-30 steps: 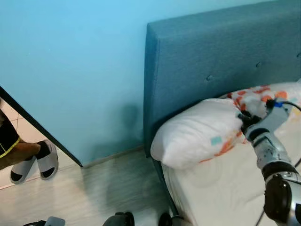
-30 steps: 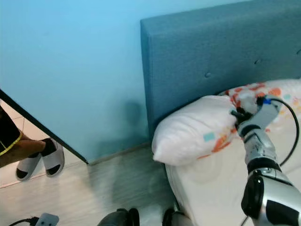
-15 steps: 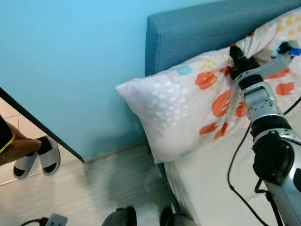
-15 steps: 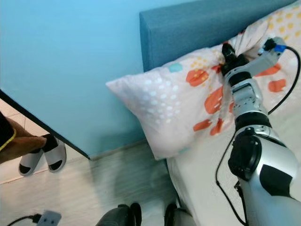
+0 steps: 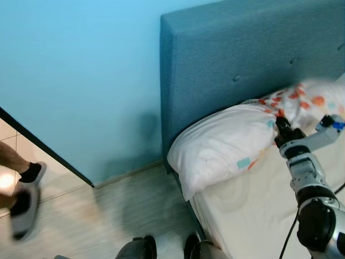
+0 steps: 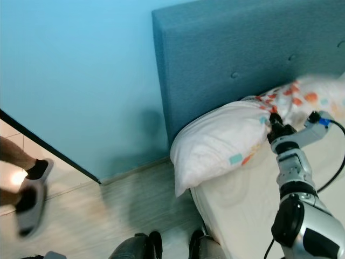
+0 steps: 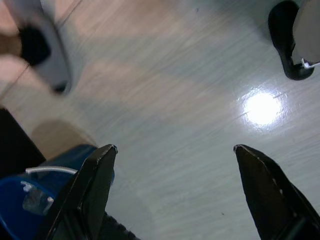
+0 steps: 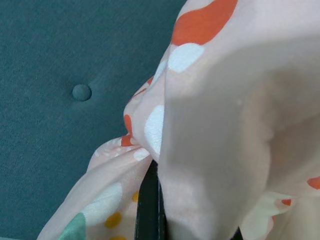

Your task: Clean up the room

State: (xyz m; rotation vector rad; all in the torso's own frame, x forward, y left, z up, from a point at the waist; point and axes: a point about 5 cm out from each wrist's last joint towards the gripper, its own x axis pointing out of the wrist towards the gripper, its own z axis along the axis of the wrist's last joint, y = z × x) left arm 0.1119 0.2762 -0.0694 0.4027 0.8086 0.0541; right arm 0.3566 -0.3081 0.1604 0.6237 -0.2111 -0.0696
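Observation:
A white pillow (image 5: 226,143) with orange, teal and yellow spots lies at the head of the bed, against the blue padded headboard (image 5: 242,54). My right gripper (image 5: 281,129) is shut on the pillow's cloth near the middle of its length. In the right wrist view the bunched cloth (image 8: 225,125) wraps over one black finger (image 8: 149,210), with the headboard (image 8: 60,60) behind. My left gripper (image 7: 174,149) hangs open over the pale wood floor (image 7: 190,90), holding nothing.
The bare mattress (image 5: 253,210) runs toward me on the right. A person's feet in grey slippers (image 5: 24,199) move on the tiled area at the left, past a dark door edge (image 5: 48,151). My own feet (image 5: 143,249) stand beside the bed corner. A blue object (image 7: 20,200) is below my left wrist.
Half a second ago the pillow was held up high in front of the headboard; it now lies low on the bed again, right gripper still on it. The person's feet have stepped.

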